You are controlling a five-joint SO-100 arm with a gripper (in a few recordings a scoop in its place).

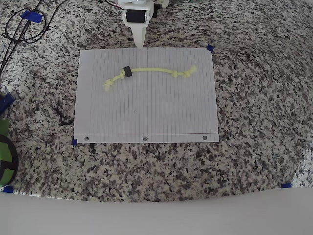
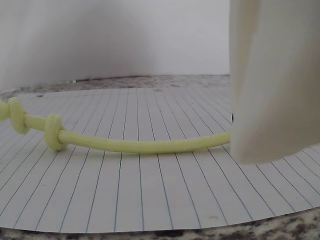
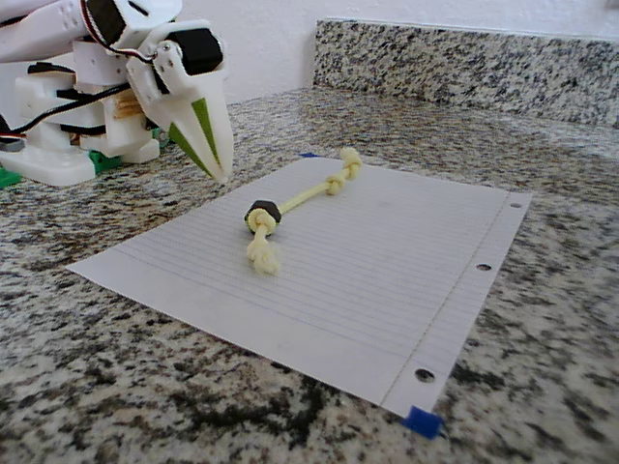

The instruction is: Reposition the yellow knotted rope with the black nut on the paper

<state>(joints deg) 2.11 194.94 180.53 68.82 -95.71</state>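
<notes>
The paper point(image 1: 146, 117) lies flat on the granite counter. Across its far half runs the yellow knotted rope point(image 1: 151, 70) in a shallow arc, with knots near both ends. The black nut point(image 1: 127, 72) sits on the rope beside the left knot in the overhead view. My white gripper point(image 1: 140, 43) is shut with nothing in it; its tip hovers at the paper's far edge, just behind the nut. In the fixed view the gripper point(image 3: 220, 174) hangs to the left of the nut point(image 3: 263, 213) and above it. One white finger point(image 2: 270, 90) covers the rope's point(image 2: 140, 145) right end in the wrist view.
Black cables point(image 1: 22, 27) loop at the far left of the counter. Blue tape marks point(image 1: 210, 48) sit at the paper's corners. A green and black object point(image 1: 5, 156) lies at the left edge. A granite backsplash point(image 3: 464, 58) rises behind, and the arm's base point(image 3: 58, 145) stands at the left.
</notes>
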